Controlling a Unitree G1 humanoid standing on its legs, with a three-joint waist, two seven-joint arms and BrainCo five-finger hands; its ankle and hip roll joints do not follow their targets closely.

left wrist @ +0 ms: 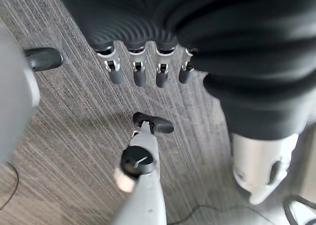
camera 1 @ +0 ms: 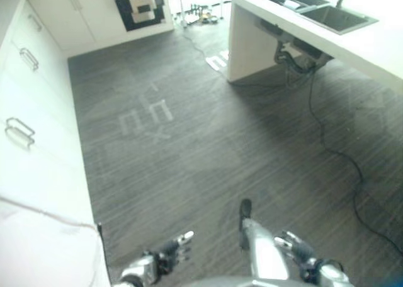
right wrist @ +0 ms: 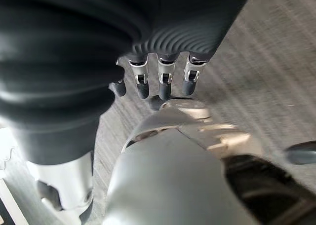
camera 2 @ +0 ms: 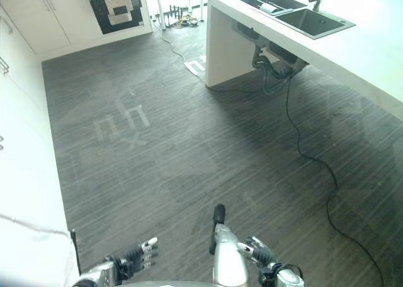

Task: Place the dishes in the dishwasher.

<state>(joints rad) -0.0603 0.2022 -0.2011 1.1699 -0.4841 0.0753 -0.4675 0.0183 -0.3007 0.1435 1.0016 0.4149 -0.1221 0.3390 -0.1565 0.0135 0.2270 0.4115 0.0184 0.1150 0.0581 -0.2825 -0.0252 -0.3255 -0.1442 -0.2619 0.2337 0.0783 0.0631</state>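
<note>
My left hand (camera 1: 169, 250) hangs low at the lower left over the grey floor, its fingers (left wrist: 138, 72) straight and nothing in it. My right hand (camera 1: 295, 248) hangs at the lower right, fingers (right wrist: 163, 82) relaxed and empty, the thumb (camera 1: 247, 221) pointing forward. Far off at the upper right, a dark double sink (camera 1: 340, 16) is set in a white counter (camera 1: 378, 51). A small white thing (camera 1: 291, 4) lies in the sink's far basin; I cannot tell what it is.
White cabinets (camera 1: 38, 155) with metal handles (camera 1: 19, 133) run along the left side. The counter's white end panel (camera 1: 249, 45) stands on the floor, with pipes (camera 1: 293, 54) under the sink. A black panel (camera 1: 138, 4) with a beige piece on it is set into the far white cabinets.
</note>
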